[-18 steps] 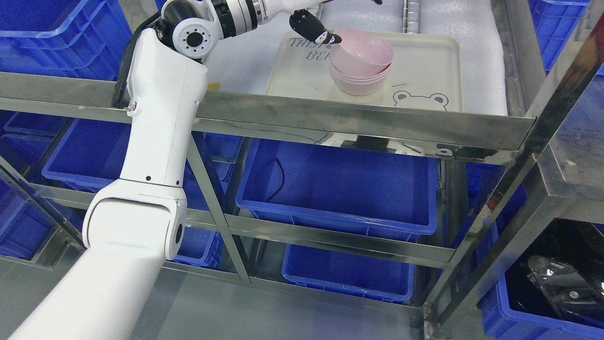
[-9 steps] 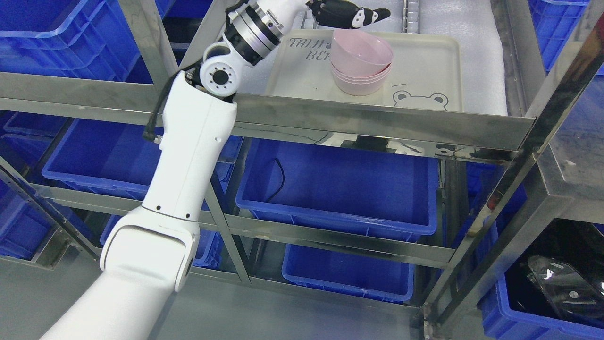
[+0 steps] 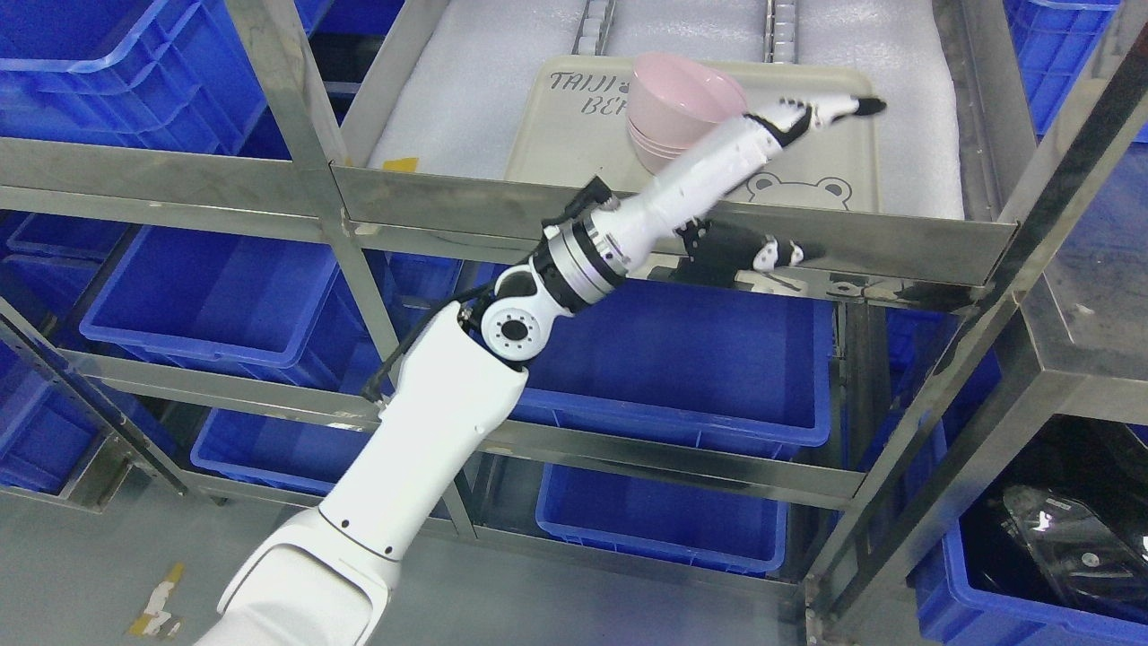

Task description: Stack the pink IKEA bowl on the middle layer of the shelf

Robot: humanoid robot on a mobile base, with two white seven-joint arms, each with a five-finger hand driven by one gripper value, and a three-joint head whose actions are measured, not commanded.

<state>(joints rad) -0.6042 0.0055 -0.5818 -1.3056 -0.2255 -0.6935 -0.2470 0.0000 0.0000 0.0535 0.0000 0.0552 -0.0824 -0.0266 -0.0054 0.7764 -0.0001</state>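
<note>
pink bowl stack (image 3: 674,106) sits on the cream tray (image 3: 834,152) on the steel shelf (image 3: 682,235), top bowl nested but tilted a bit. left hand (image 3: 789,121) reaches across in front of the stack, fingers (image 3: 852,108) stretched out flat w/ nothing in them, released. right arm not in view. looks like the placing step is done & the arm is clearing out. next move prob: pull hand out past the shelf rail w/o clipping the stack.

Bright, even light; mirror glare on the steel rail (image 3: 682,235).
</note>
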